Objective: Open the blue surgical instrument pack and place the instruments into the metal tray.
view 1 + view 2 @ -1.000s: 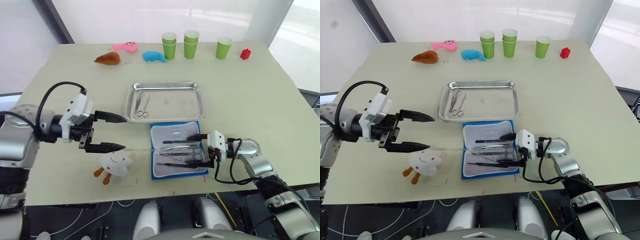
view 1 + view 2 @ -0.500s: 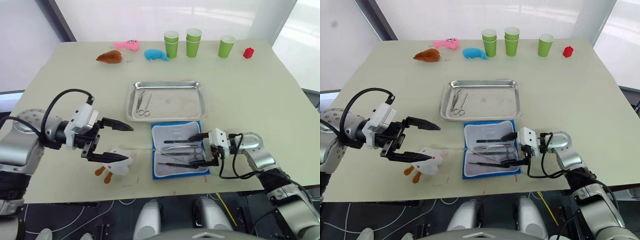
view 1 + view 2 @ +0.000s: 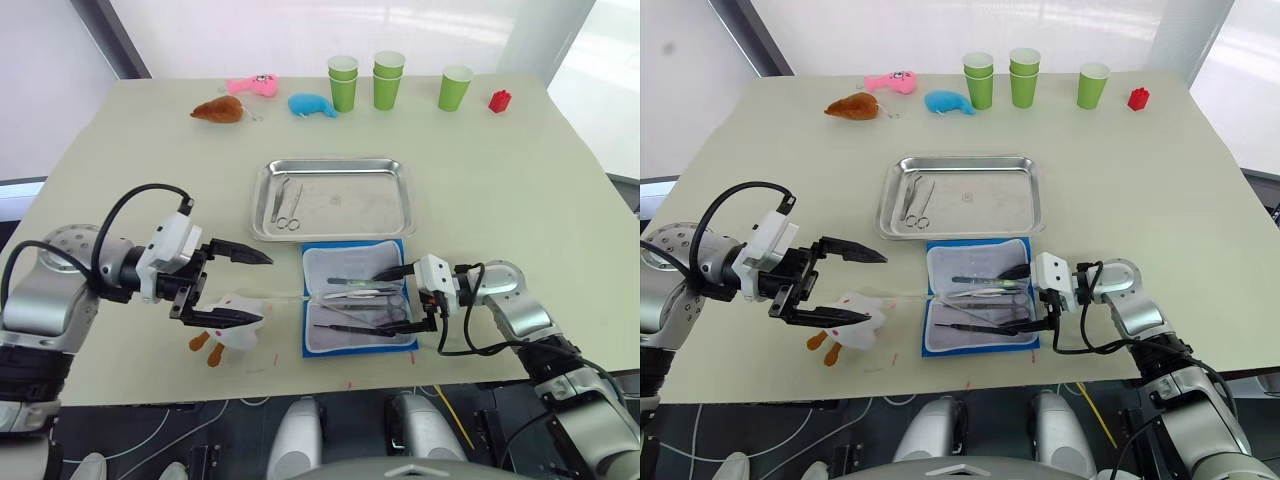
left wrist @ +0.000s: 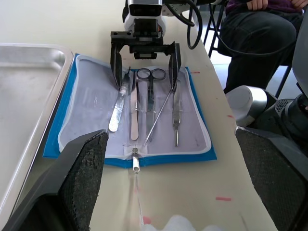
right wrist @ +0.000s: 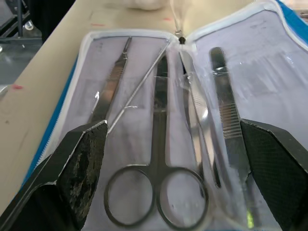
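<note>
Presently, one blue surgical instrument pack lies unfolded, its pale lining up, with the right gripper at its outer edge, fingers spread wide, one to either side of the row of instruments. Counted in the pack: one pair of ring-handled scissors, a thin probe, and three flat-handled tools, five in all; all lie between the two right fingertips. One metal tray sits just beyond the pack, holding two instruments at its left end. The left gripper hovers with fingers spread, its lower finger above one white plush toy, and the pack's zipper pull lies beyond its fingertips. At the table's far edge: five green cups in three stacks, one red block, one blue plush, one pink toy, one brown toy. Against a second ago: the left gripper has moved nearer the pack and lower over the plush; the right gripper stays put
</note>
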You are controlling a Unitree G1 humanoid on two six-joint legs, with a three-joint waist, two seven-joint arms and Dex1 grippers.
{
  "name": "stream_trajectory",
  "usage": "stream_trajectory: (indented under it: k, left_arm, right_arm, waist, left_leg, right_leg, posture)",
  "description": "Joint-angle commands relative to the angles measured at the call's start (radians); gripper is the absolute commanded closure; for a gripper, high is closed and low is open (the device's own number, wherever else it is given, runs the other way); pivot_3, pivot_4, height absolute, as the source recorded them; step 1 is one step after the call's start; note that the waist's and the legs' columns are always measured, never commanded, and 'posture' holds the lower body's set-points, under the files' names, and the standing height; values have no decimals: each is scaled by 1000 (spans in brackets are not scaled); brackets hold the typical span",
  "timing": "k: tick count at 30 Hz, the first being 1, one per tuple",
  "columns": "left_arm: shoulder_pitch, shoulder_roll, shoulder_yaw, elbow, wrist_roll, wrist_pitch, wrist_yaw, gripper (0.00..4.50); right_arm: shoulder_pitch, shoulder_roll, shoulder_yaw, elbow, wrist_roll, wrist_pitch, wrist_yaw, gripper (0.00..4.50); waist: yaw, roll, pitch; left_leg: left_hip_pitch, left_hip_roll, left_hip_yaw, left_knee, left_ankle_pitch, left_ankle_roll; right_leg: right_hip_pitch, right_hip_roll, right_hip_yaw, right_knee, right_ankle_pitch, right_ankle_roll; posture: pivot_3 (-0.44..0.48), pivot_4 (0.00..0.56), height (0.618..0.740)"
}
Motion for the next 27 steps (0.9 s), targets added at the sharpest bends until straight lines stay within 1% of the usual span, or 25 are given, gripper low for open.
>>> stream_trajectory:
  k: [1,14,27]
  left_arm:
    - [-12,2,14,-12,-5,-22,-52,43]
    - [-38,-25,-6,16,19,-35,-52,43]
    - [-55,-24,-21,47,16,-52,-52,43]
  right_arm:
    - [-1,-8,0,-16,1,-20,5,0]
    - [-20,-8,-18,43,-7,-49,-20,0]
    - [-34,4,-2,109,-19,-59,-24,0]
  waist:
    - [0,0,0]
    - [0,0,0]
    - [0,0,0]
  left_leg:
    - [0,0,0,1,0,0]
    - [0,0,0,5,0,0]
    - [2,0,1,8,0,0]
  right_leg:
    - [0,0,0,0,0,0]
    - [0,0,0,4,1,1]
    - [0,0,2,12,0,1]
  posture:
    - [0,150,740]
    - [0,150,740]
    - [0,150,740]
